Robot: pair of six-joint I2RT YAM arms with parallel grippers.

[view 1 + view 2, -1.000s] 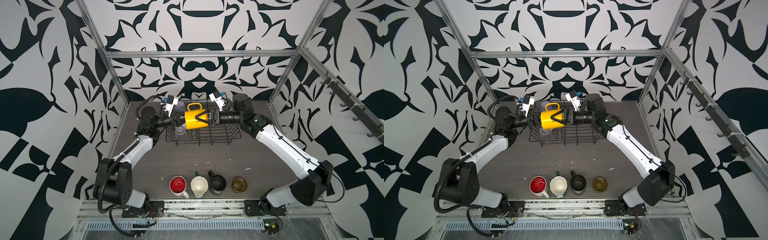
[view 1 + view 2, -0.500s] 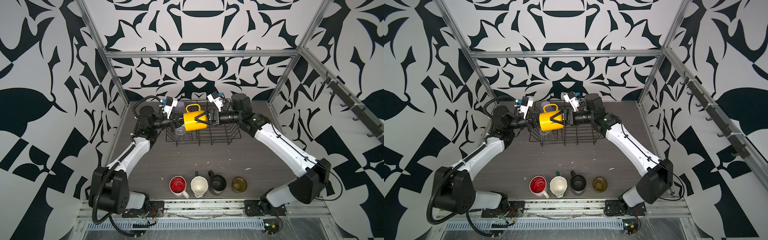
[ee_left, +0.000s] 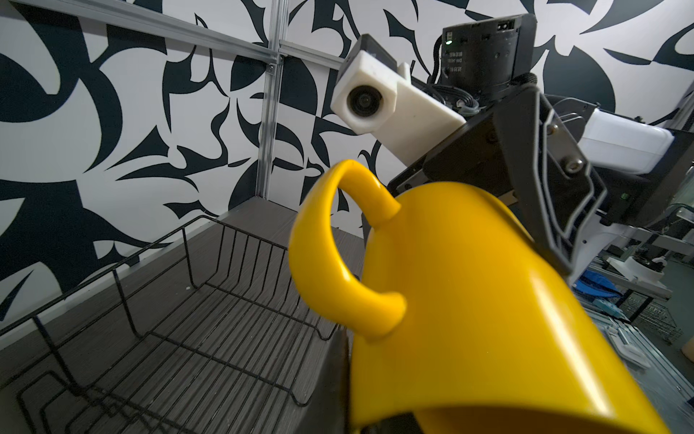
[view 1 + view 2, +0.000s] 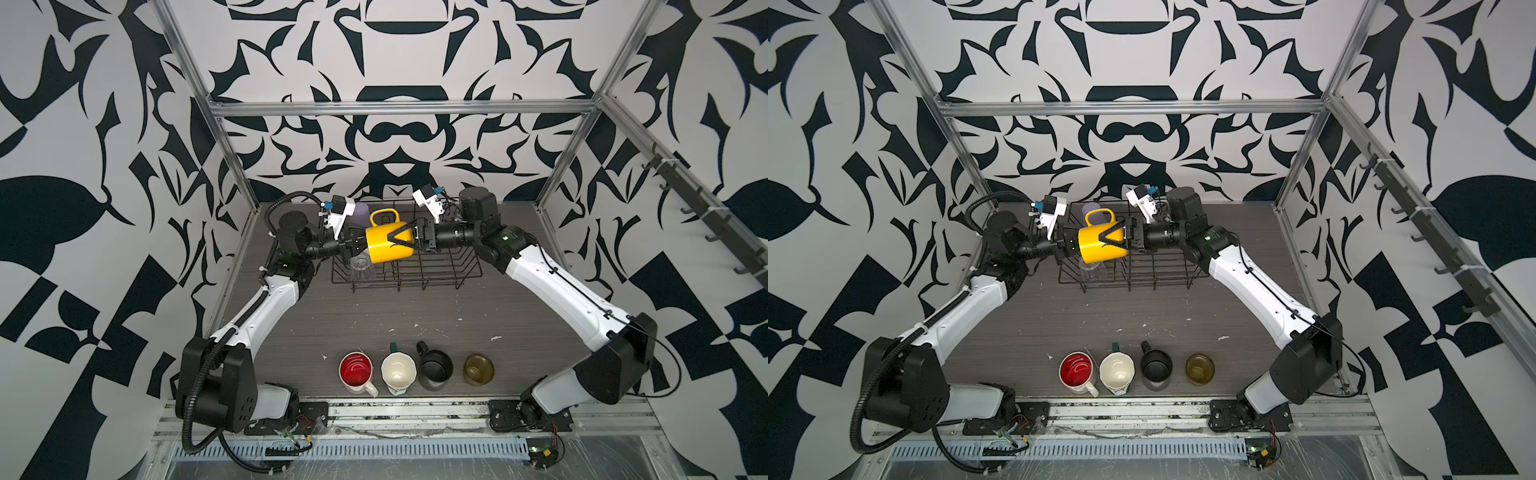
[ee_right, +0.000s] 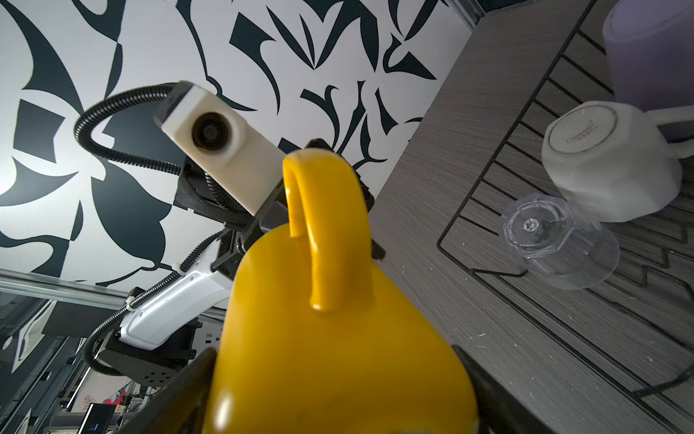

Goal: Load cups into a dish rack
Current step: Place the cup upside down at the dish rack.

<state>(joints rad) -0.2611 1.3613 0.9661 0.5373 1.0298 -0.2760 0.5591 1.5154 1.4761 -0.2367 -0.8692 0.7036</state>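
My left fingers point(image 4: 360, 245) are pinched shut on the rim of the yellow mug point(image 4: 377, 254). My right fingers point(image 4: 391, 244) stand wide, one on either side of the mug's closed end, close against its wall. The mug lies on its side in the air, handle up, mouth toward my left arm, over the end of the rack point(image 4: 415, 284) nearer that arm. In the rack below, a glass point(image 4: 362, 269) sits upside down, with an upturned white mug point(image 5: 608, 165) just beside it and a lilac tumbler point(image 4: 360, 212) behind. Along the near edge of the worktop point(image 4: 374, 320) stand a red mug point(image 4: 358, 371), a cream mug point(image 4: 398, 372), a black mug point(image 4: 434, 368) and an olive cup point(image 4: 478, 369) in a row.
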